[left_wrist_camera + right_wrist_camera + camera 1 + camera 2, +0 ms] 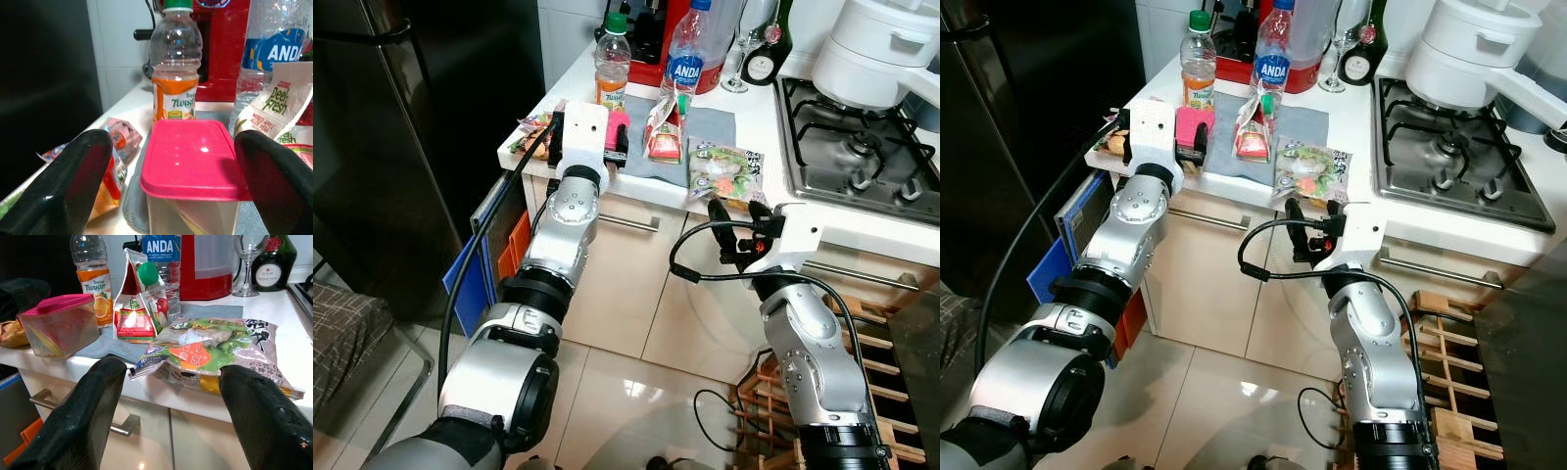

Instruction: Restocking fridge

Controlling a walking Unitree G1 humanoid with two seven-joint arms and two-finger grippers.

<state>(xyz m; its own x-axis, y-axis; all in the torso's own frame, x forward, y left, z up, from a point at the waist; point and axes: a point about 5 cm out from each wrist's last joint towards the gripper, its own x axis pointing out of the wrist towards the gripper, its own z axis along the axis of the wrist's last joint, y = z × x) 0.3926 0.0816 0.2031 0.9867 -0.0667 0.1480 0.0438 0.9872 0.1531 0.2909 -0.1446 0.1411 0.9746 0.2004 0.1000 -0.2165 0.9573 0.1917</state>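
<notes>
Two grippers at the counter edge, left gripper [590,135] spread wide at the pink-lidded container [619,134], left wrist view: container [195,182] between its fingers, right wrist view: right gripper [188,404] parted before the vegetable bag [215,352].

White lidded pot [873,51] set on steel gas hob [857,147]. Clear wine glass [742,49] placed beside dark green bottle [768,44]. Red appliance [208,265] stood against white tiled wall.
</notes>
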